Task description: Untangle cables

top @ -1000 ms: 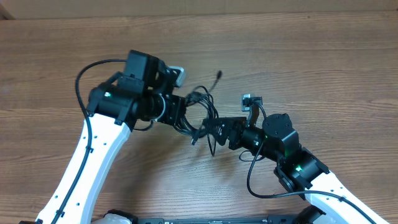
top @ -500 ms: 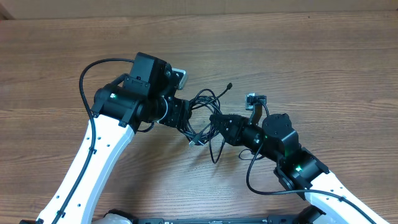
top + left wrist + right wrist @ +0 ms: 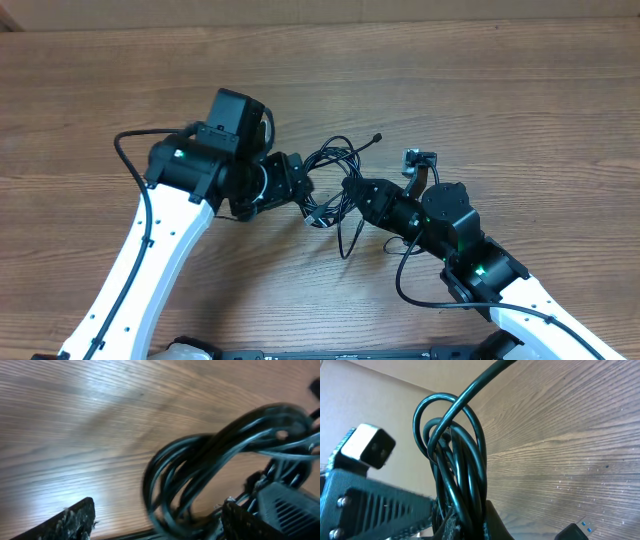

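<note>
The cables (image 3: 333, 166) form one knotted black bundle between my two arms in the overhead view. One plug end (image 3: 377, 138) sticks out to the upper right, and a loose strand (image 3: 345, 240) trails toward the table's front. My right gripper (image 3: 352, 192) is shut on the bundle; in its wrist view the cables (image 3: 457, 460) rise in loops out of its clamped jaws (image 3: 470, 522). My left gripper (image 3: 304, 188) stands open at the bundle's left side. In the left wrist view a loop of the cables (image 3: 200, 470) lies between its wide-apart fingers (image 3: 67, 522), unclamped.
The wooden table (image 3: 500, 90) ends at its far edge along the top. Thick arm cords (image 3: 403, 285) loop beside the left arm (image 3: 128, 150) and the right arm. A blue-tipped USB plug (image 3: 576, 531) hangs in the air near my right gripper.
My left gripper has opened and let go of the bundle. My right gripper has shut on it. The bundle has drifted slightly right, and my right gripper slightly away.
</note>
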